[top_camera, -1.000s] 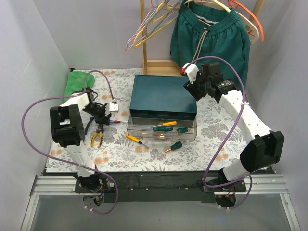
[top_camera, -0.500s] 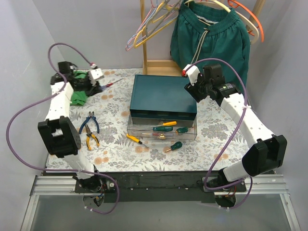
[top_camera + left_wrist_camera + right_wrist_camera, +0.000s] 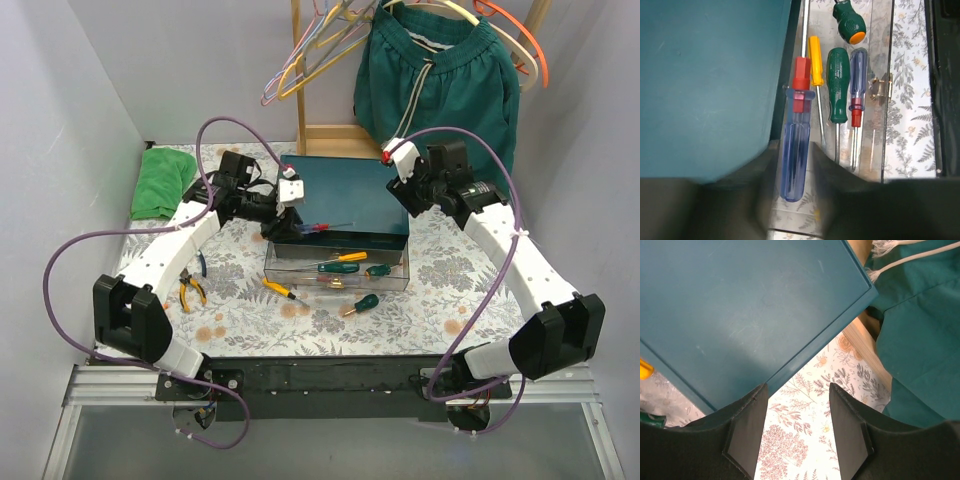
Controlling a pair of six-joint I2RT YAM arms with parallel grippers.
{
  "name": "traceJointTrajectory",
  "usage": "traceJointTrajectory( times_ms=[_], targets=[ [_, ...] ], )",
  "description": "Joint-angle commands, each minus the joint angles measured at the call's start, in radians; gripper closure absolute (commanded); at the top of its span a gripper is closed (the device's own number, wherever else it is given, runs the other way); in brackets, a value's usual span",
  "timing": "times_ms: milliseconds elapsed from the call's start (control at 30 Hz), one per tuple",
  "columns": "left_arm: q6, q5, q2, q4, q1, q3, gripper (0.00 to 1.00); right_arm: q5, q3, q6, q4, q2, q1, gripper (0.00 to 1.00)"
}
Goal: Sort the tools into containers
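Observation:
My left gripper (image 3: pixel 293 228) is opening and letting go of a blue-and-red-handled screwdriver (image 3: pixel 318 228) over the front edge of the dark teal box (image 3: pixel 340 195), above the open clear drawer (image 3: pixel 390 283). In the left wrist view the blue handle (image 3: pixel 795 130) sits between my fingers (image 3: pixel 765 160). Below it, the drawer (image 3: pixel 879 45) holds a yellow screwdriver (image 3: pixel 815 57), two green ones (image 3: pixel 838 82) and a small blue-red one (image 3: pixel 858 75). My right gripper (image 3: pixel 405 188) is open and empty over the box's right edge (image 3: pixel 740 315).
A yellow-handled screwdriver (image 3: pixel 278 289) and a green-handled one (image 3: pixel 362 303) lie on the floral cloth in front of the drawer. Orange-handled pliers (image 3: pixel 188 290) lie at the left. A folded green cloth (image 3: pixel 163 180) is at the back left. Hangers and green shorts (image 3: pixel 440 80) hang behind the box.
My left arm swung from the pliers to the back left and then right to the box front, carrying the blue-and-red screwdriver. My right gripper shifted slightly over the box.

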Motion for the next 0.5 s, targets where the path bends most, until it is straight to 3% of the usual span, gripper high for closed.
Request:
traceJointTrajectory(
  times_ms=[0, 33, 133, 167, 233, 267, 367, 467],
  targets=[
    [-0.036, -0.044, -0.057, 0.062, -0.026, 0.000, 0.52, -0.012, -0.026, -0.012, 0.033, -0.048, -0.003, 0.40],
    [-0.075, -0.058, -0.071, 0.135, -0.027, -0.001, 0.41, -0.010, -0.026, -0.012, 0.035, -0.051, -0.005, 0.40],
    [-0.246, -0.199, -0.154, 0.344, -0.023, -0.052, 0.32, -0.009, -0.016, -0.013, 0.018, -0.043, -0.005, 0.40],
    [-0.290, -0.240, -0.180, 0.483, -0.011, -0.062, 0.29, -0.007, -0.005, -0.013, 0.012, -0.038, -0.005, 0.40],
    [-0.405, -0.343, -0.174, 0.622, 0.070, -0.063, 0.20, -0.007, 0.016, -0.009, -0.011, -0.016, -0.005, 0.40],
    [-0.508, -0.354, -0.144, 0.636, 0.109, -0.047, 0.18, -0.010, 0.044, -0.009, -0.023, -0.005, -0.005, 0.40],
    [-0.694, -0.564, -0.049, 0.619, 0.199, 0.025, 0.18, -0.003, 0.095, -0.007, -0.072, 0.050, -0.005, 0.40],
    [-0.810, -0.698, 0.008, 0.567, 0.256, 0.040, 0.20, 0.022, 0.170, -0.013, -0.129, 0.116, -0.005, 0.40]
  ],
)
